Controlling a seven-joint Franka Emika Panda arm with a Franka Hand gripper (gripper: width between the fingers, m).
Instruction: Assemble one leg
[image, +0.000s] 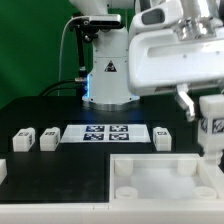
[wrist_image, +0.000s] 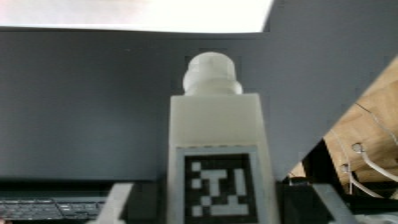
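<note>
One leg gripped upright by closed end effector.

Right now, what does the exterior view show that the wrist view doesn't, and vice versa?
Exterior only: the marker board, loose legs beside it, and the arm's base. Wrist only: the rounded peg on the end of the held leg, seen plainly. Both: that leg between the jaws, its tag, and the dark table.
</note>
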